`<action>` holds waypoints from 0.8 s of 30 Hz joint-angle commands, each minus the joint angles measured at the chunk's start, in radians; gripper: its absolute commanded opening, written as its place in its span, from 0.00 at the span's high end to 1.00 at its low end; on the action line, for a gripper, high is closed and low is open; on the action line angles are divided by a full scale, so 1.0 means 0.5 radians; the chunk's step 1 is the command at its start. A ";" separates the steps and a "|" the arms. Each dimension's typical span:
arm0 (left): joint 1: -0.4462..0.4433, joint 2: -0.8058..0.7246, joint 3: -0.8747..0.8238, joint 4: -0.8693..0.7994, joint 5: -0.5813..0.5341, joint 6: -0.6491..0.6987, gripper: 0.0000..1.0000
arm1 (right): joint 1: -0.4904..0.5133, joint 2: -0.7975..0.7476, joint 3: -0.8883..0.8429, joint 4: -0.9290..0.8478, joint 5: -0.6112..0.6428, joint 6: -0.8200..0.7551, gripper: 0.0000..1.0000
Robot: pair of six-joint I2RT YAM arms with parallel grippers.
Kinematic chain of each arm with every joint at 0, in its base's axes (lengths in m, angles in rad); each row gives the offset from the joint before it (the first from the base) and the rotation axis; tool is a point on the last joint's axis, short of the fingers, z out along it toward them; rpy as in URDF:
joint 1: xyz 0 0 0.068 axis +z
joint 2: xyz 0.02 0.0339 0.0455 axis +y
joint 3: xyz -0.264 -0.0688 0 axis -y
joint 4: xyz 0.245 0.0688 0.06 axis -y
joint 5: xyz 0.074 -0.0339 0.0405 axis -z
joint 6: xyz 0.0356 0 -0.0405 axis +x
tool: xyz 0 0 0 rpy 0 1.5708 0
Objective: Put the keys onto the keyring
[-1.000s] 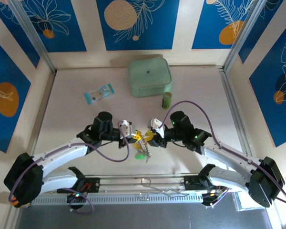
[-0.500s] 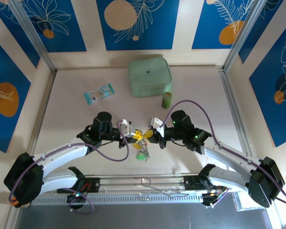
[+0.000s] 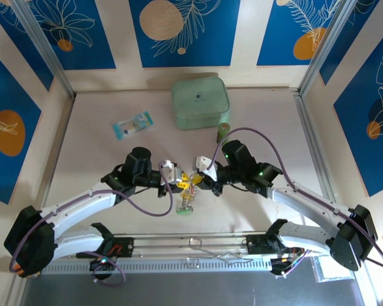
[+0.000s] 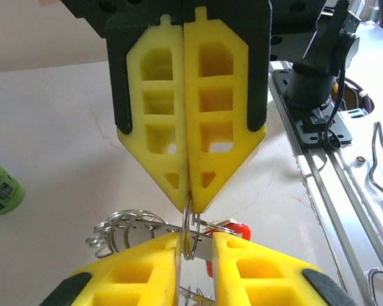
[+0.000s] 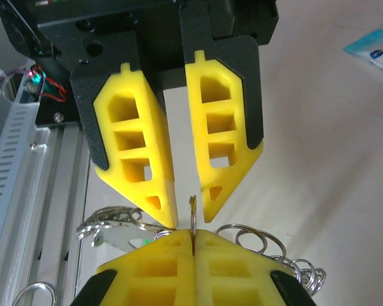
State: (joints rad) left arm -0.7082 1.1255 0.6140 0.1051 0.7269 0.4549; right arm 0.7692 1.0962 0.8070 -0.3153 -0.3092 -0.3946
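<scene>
The two grippers meet tip to tip above the table's middle. In the right wrist view my right gripper is shut on the keyring, a silvery wire ring standing edge-on. The left gripper is open around that ring, its jaws a little apart. In the left wrist view the ring stands in the gap of my left gripper, close to one finger. The right gripper pinches its top. Keys hang below with other small rings: a red head, a flat blade with a green spot, a green head.
A mint-green square case lies at the back, with a green bottle standing just in front of it. A small blue packet lies at the back left. A metal rail with wire hooks runs along the near edge.
My right gripper has closed onto the ring and shifted slightly left. The left gripper's jaws have parted a little. The hanging bunch has moved slightly left and up.
</scene>
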 commanded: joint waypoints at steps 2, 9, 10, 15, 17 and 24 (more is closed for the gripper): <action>-0.022 -0.008 0.063 -0.087 0.015 0.066 0.83 | 0.056 0.050 0.135 -0.165 0.060 -0.125 1.00; -0.022 -0.009 0.061 -0.071 0.040 0.048 0.89 | 0.118 0.139 0.240 -0.258 0.137 -0.184 1.00; -0.022 -0.005 0.058 -0.067 0.040 0.045 0.90 | 0.122 0.142 0.247 -0.247 0.131 -0.185 1.00; -0.020 -0.005 0.058 -0.105 0.041 0.069 1.00 | 0.130 0.139 0.248 -0.204 0.112 -0.168 1.00; -0.022 -0.012 0.055 -0.103 0.043 0.072 1.00 | 0.128 0.123 0.227 -0.182 0.131 -0.146 0.98; -0.022 -0.063 -0.069 0.184 0.035 -0.064 1.00 | 0.025 -0.084 -0.087 0.061 0.138 0.130 0.70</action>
State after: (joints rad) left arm -0.7094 1.1213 0.6018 0.0986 0.7273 0.4587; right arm 0.7967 1.0977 0.8185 -0.3435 -0.2279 -0.4061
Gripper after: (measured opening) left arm 0.043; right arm 0.299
